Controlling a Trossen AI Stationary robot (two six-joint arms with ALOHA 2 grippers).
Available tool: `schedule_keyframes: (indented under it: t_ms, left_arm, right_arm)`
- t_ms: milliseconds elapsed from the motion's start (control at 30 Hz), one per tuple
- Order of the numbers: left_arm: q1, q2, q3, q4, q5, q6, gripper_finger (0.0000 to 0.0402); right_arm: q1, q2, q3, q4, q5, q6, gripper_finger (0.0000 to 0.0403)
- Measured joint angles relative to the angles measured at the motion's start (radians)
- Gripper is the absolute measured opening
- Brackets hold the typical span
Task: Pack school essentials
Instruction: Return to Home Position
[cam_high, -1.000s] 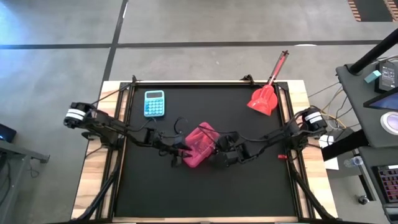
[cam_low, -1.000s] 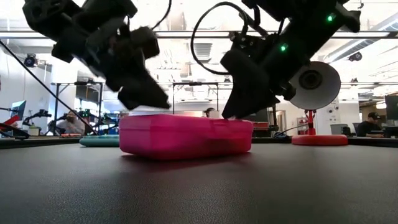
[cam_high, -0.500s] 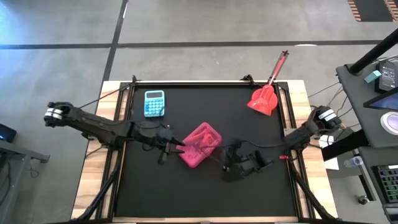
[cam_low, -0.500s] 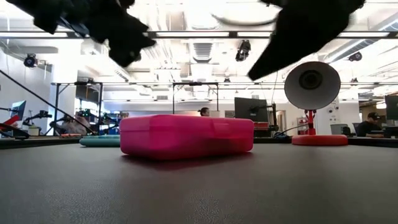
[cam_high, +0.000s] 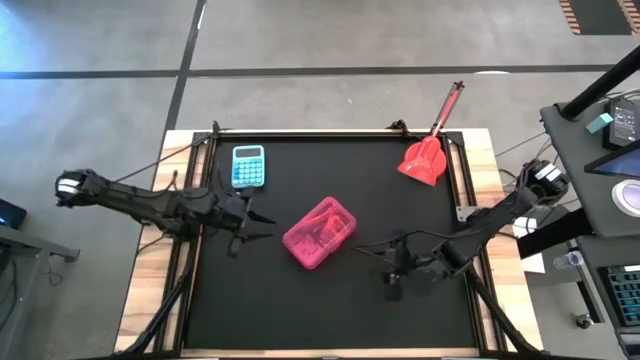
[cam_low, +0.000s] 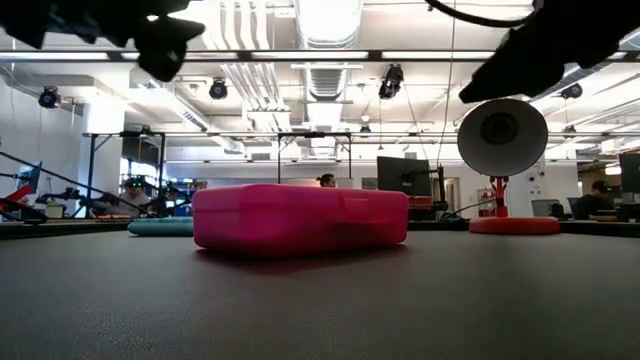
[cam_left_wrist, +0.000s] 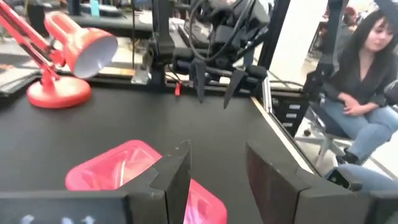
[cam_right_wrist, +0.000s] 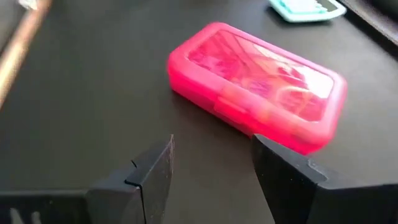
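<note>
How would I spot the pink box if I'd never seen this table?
On the black table mat, near its middle between the left gripper and right gripper, lies the pink box. It's the only closed, see-through pink case; the calculator is blue, the lamp red.

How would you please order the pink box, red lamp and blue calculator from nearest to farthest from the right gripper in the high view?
From the right gripper:
1. The pink box, mid-table.
2. The red lamp, right side.
3. The blue calculator, left side.
</note>
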Motion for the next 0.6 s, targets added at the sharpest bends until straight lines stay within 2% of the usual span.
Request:
schedule_keyframes:
  t_ms: [167,300,433,600]
  left_arm:
    - [0.000,-0.116,-0.046,-0.015,-0.035,0.012,0.0135]
    - [0.000,-0.195,-0.087,-0.011,-0.077,0.069,0.0135]
    - [0.000,-0.251,-0.128,-0.012,-0.140,0.079,0.0135]
    - [0.000,-0.292,-0.167,-0.009,-0.148,0.080,0.0135]
  right_arm:
    - [0.016,-0.076,-0.103,0.139,-0.109,-0.030,0.0205]
    - [0.021,-0.160,-0.164,0.153,-0.183,-0.032,0.0197]
    - [0.026,-0.262,-0.219,0.157,-0.187,-0.025,0.0177]
    - [0.026,-0.366,-0.297,0.159,-0.173,-0.013,0.0152]
